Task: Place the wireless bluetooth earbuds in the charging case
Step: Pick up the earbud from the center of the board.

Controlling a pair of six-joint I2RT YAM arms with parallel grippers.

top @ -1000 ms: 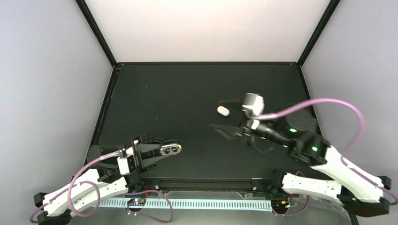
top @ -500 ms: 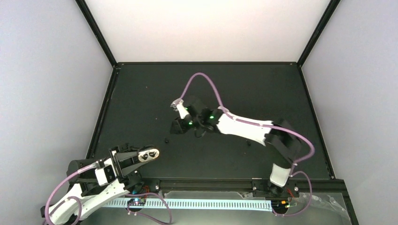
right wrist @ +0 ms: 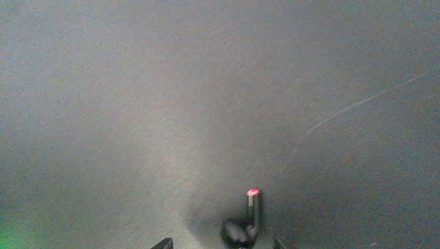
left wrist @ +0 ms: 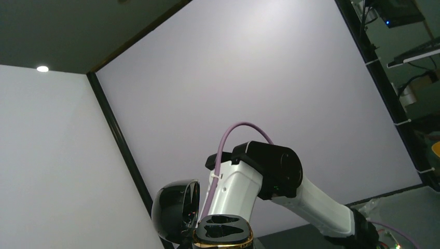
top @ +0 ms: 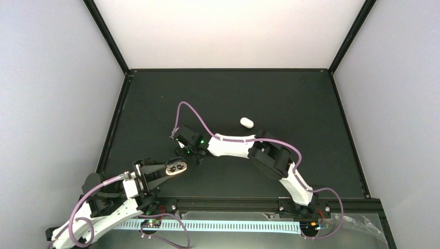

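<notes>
My left gripper (top: 167, 169) is shut on the charging case (top: 176, 167), holding it open near the table's front left. In the top view its two dark sockets face up. The left wrist view shows the case's gold-rimmed base (left wrist: 223, 232) with the glossy dark lid (left wrist: 174, 210) standing up beside it. My right arm reaches across to just right of the case, gripper (top: 196, 155) pointing down at the mat. In the right wrist view a small black earbud (right wrist: 239, 231) with a red-tipped stem lies on the mat between the fingertips (right wrist: 165, 243). The right gripper (right wrist: 223, 245) is open around it, with a gap on each side.
A small white oval piece (top: 246, 122) lies on the black mat (top: 290, 98) behind the right forearm. Black frame posts and pale walls close in the table's sides and back. The right arm's purple cable (top: 189, 111) loops above the mat.
The right arm has swung from the table's right side across to just beside the held case, and its jaws have narrowed. The left arm has shifted a little with the case still in its grip.
</notes>
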